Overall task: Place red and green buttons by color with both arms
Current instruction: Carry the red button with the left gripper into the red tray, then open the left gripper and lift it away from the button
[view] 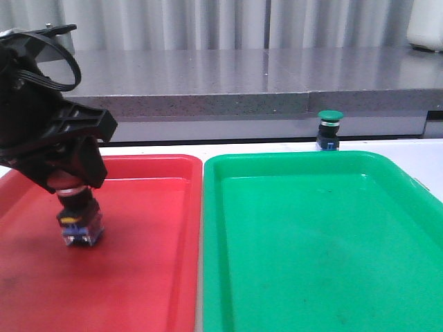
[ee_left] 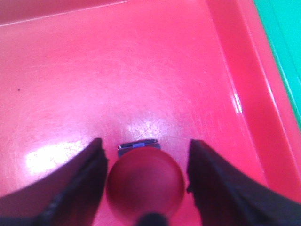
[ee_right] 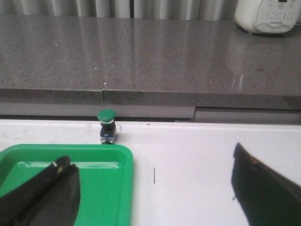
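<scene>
The red button stands on the floor of the red tray, near its left side. My left gripper is over its cap. In the left wrist view the red cap sits between the fingers of the left gripper. A thin gap shows between the cap and each finger, and the jaws are about half open. The green button stands upright on the white table just behind the green tray. My right gripper is wide open and empty, well short of the green button.
The two trays lie side by side and fill the near table. A grey stone counter runs behind the table. A white appliance stands on it at the far right. The green tray's corner lies below my right gripper.
</scene>
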